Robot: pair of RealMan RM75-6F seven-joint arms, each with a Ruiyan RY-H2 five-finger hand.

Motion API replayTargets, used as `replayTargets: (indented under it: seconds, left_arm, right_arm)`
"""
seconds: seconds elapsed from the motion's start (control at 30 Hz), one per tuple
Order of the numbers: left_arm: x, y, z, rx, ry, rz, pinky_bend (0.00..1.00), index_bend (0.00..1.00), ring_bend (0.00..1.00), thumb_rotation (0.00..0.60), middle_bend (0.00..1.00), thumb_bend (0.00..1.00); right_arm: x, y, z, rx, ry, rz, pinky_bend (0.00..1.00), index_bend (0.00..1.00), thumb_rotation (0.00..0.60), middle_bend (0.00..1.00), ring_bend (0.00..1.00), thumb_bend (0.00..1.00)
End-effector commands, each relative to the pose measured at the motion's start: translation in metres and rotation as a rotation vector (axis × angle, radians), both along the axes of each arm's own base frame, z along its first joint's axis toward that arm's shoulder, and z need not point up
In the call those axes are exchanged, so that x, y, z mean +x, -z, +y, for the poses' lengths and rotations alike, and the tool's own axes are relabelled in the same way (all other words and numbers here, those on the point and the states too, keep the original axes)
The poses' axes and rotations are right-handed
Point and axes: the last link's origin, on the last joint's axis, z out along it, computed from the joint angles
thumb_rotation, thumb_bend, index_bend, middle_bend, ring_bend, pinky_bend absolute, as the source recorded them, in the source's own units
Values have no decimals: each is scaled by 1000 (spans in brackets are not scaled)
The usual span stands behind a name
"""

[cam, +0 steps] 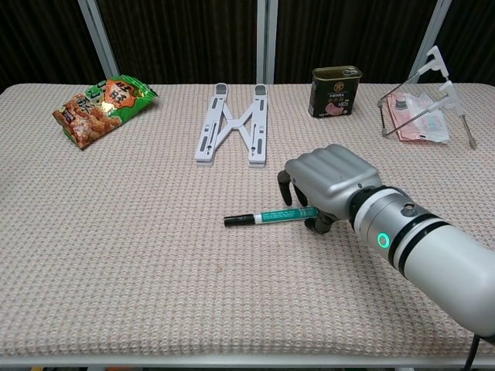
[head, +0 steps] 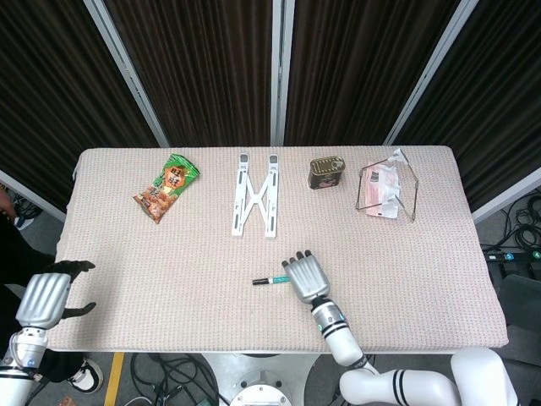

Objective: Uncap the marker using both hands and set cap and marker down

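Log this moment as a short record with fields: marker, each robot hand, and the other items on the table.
marker: lying flat on the table, cap on
right robot hand: over the marker's green end, fingers curled around it; grip unclear
left robot hand: off the table's left edge, holding nothing
other items: snack bag, white folding stand, tin can, wire rack

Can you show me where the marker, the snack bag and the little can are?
marker (cam: pixel 267 216), chest view, on its green barrel.
snack bag (cam: pixel 103 101), chest view, middle of the bag.
can (cam: pixel 335 92), chest view, on its front label.
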Motion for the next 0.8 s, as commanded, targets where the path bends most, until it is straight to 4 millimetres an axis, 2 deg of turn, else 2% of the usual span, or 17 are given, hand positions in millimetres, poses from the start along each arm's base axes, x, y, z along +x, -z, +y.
replayTargets:
  seconds: [0.03,0.57,0.8]
  left_arm:
    - [0,0,0,-1,-1,-1,318,315,281,600,351,0]
    - [-9,4,-2,-6,-28,0,334,315,281,600,347,0]
    - [-10,4,-1,-9,-32,-13,335,315,281,600,347,0]
  right_arm:
    - [0,1,0,2,0,3,324,456,600,469,293,209]
    - [0,5,-1,-21,3,12,335,562,600,523,327,236]
    - [1,-5,-7,-64,6,-19,354,616,600,565,354,252]
